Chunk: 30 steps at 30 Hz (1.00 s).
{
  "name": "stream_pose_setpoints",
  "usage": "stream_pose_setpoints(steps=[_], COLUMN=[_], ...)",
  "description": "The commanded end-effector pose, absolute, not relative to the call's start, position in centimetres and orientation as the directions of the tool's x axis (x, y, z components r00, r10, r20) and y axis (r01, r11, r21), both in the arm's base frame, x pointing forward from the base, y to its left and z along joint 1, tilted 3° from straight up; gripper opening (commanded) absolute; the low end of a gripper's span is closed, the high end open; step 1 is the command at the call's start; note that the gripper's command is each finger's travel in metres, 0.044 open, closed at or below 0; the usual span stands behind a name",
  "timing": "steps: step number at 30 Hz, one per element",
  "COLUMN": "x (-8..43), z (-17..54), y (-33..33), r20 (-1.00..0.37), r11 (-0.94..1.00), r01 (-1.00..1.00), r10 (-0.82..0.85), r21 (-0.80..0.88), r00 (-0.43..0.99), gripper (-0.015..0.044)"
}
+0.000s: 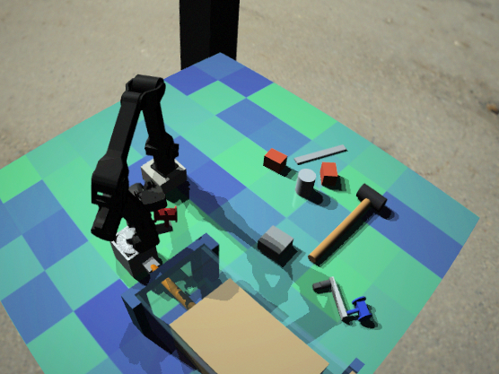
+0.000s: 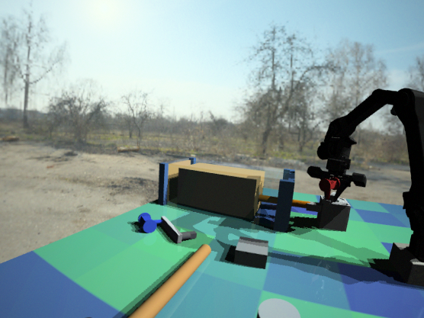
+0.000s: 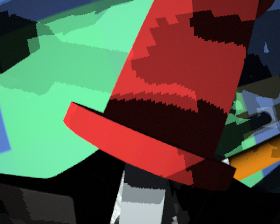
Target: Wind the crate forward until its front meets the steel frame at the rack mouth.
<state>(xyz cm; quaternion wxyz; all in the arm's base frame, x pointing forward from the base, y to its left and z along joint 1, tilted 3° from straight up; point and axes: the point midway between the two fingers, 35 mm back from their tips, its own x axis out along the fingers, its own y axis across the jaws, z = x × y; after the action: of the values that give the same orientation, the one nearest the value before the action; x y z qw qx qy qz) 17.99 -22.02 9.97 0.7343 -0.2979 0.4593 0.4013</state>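
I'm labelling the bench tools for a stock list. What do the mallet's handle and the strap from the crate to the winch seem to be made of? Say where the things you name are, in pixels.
Tan round mallet handle (image 1: 339, 230) (image 2: 171, 281): probably smooth wood, judging by its even tan colour.
Orange flat strap (image 1: 175, 290) (image 2: 268, 198): possibly matt woven webbing; its plain colour shows no weave.
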Motion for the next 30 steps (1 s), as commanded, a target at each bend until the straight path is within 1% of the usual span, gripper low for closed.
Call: stream_pose_setpoints(steps=[1,7,9,27,30], x=[18.2,18.5,18.4,16.4,16.6], z=[9.8,9.9,9.9,9.4,9.3], y=[-22.2,-22.4,-22.4,-21.4,-21.5], r20=[-0.912,-0.91,-0.911,-0.923,-0.922], r11=[0.537,0.599,0.586,0.218,0.243], r01=[-0.84,-0.798,-0.807,-0.974,-0.968], r10=[0.306,0.289,0.292,0.358,0.357], r21=[-0.072,-0.072,-0.072,-0.064,-0.065], r00=[0.273,0.298,0.292,0.141,0.152], gripper=[0.0,0.0,0.0,0.0,0.0])
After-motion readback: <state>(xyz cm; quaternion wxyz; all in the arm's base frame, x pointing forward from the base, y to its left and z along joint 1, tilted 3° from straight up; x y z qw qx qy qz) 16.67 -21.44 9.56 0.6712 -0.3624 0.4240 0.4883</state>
